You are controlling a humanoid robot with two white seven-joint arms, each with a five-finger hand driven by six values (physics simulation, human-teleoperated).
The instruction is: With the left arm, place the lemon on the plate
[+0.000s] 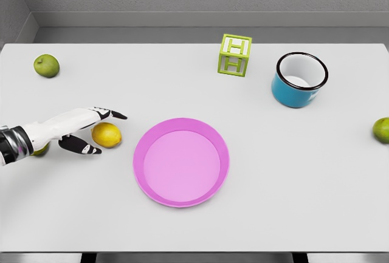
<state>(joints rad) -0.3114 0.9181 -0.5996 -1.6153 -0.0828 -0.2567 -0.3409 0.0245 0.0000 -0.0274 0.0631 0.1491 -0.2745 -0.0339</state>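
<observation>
Left hand (85, 130): fingers spread around the lemon (107, 135), centre left, not closed on it.
Plate (181, 162): pink, frame centre, apart from the lemon.

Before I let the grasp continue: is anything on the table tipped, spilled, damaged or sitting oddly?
Nothing stands out. The blue mug and green letter block stand upright, the pink plate lies flat and empty, and the lemon sits intact between the left hand's open fingers. One green fruit is cut off by the right edge.
</observation>
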